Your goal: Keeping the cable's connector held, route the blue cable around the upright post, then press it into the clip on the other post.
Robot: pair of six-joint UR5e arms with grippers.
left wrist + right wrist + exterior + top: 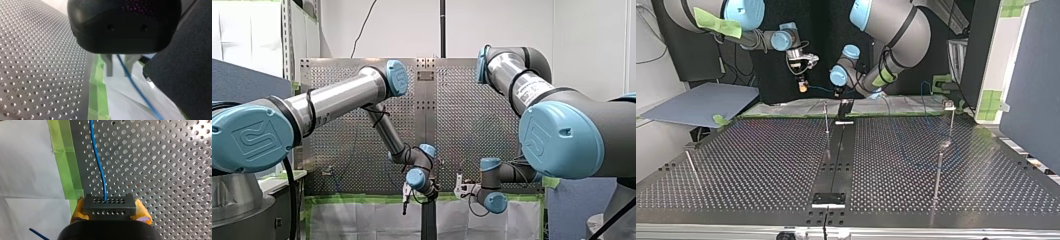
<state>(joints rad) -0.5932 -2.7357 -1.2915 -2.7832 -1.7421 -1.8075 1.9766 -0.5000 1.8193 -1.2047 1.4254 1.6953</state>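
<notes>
The perforated table (pixel 761 160) fills the top view, with a dark rail (pixel 838 150) running down its middle from the far edge to the near edge. Both of my arms hang at the far edge. My left arm (pixel 337 97) and my right arm (pixel 557 130) meet near the middle of that edge.

My right gripper (pixel 109 203) is clenched on the connector (pixel 109 212). The dark block sits between the yellow pads (pixel 78 211), over the table's edge and just beside the green tape (pixel 67 170). My left gripper (pixel 118 65) is released. Its metal fingers (pixel 109 66) stand apart and the blue cable (pixel 136 86) runs through the gap, though I cannot tell if it touches them.

An upright post (pixel 826 120) stands near the far edge beside the rail. Another post (pixel 951 125), near the far right corner in the top view, carries the clip (pixel 949 105) on top. The cable leaves the connector and crosses the perforated surface. One strand shows near the clip post, apart from it.
</notes>
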